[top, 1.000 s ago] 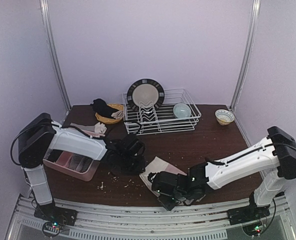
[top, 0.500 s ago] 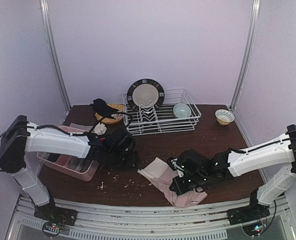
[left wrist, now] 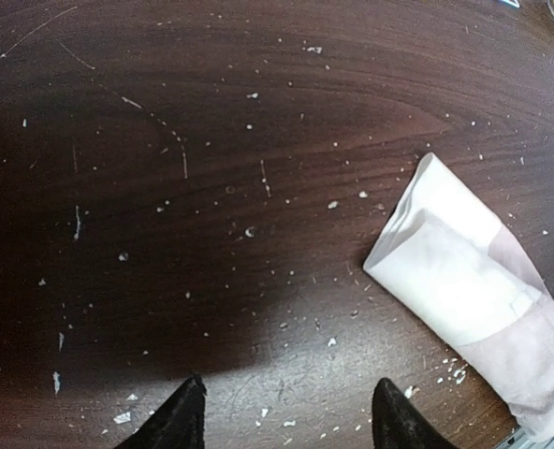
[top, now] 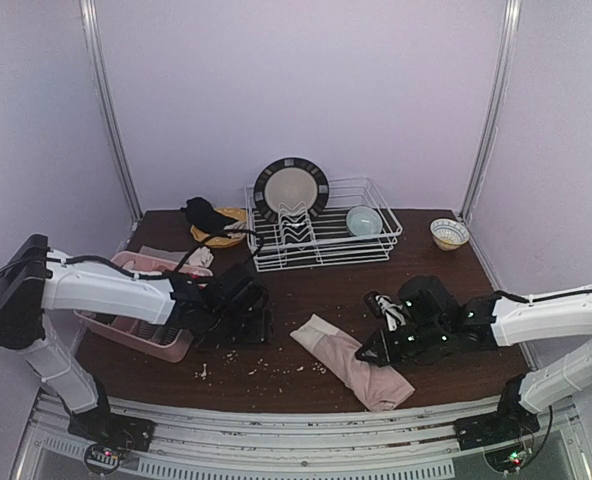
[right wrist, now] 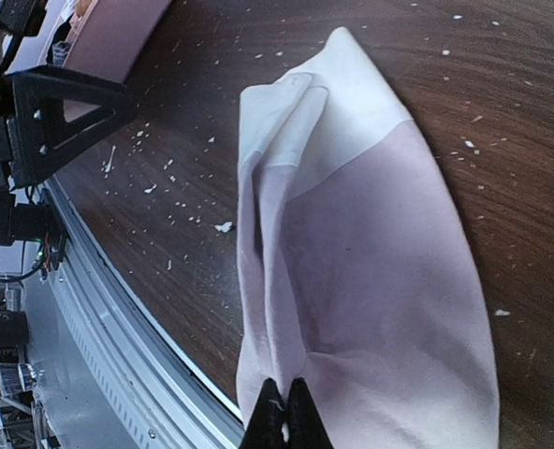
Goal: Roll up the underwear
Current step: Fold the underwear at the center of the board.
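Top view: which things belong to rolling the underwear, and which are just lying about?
Job: underwear; right gripper, pinching it; left gripper, open.
Lying about: dish rack, plate, blue bowl, patterned bowl, pink tray, black cloth.

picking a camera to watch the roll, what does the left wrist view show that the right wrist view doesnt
Only left wrist: the left gripper open, nothing between its tips. Only right wrist: the right gripper shut on the underwear, the pink tray, the front rail. Both: the folded underwear and crumbs on the table.
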Available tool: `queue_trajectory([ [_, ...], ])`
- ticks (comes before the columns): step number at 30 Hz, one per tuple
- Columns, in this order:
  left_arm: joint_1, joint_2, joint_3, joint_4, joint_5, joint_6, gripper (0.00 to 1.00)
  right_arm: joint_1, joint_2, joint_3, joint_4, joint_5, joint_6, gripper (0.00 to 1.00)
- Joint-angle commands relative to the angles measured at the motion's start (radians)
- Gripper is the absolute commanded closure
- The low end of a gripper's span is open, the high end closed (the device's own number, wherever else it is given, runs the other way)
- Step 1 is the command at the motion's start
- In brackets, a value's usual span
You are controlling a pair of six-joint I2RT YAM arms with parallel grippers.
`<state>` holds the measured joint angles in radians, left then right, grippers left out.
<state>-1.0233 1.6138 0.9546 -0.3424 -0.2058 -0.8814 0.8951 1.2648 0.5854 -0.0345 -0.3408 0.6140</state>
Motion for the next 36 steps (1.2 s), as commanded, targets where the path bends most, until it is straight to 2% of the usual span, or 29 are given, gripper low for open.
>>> queue_trajectory([
  [1,-0.015,0.031,0.014,0.016,-0.023,0.029,0.42,-0.061,-0.018,-0.054,-0.014,0.01,-0.021,1.0],
  [9,-0.037,0.08,0.063,0.002,-0.019,0.05,0.43,-0.124,0.05,-0.114,-0.013,0.055,-0.025,1.0],
  [16,-0.06,0.102,0.118,0.016,-0.006,0.109,0.45,-0.128,0.036,-0.113,-0.037,0.079,-0.036,1.0],
  [23,-0.079,0.17,0.213,0.069,0.085,0.217,0.46,-0.13,0.03,-0.143,-0.05,0.123,-0.029,1.0],
  [33,-0.087,0.368,0.432,0.08,0.218,0.31,0.61,-0.129,-0.015,-0.165,-0.068,0.128,-0.043,1.0],
  [36,-0.087,0.411,0.485,0.062,0.231,0.317,0.64,-0.122,-0.082,-0.147,-0.101,0.106,-0.048,1.0],
])
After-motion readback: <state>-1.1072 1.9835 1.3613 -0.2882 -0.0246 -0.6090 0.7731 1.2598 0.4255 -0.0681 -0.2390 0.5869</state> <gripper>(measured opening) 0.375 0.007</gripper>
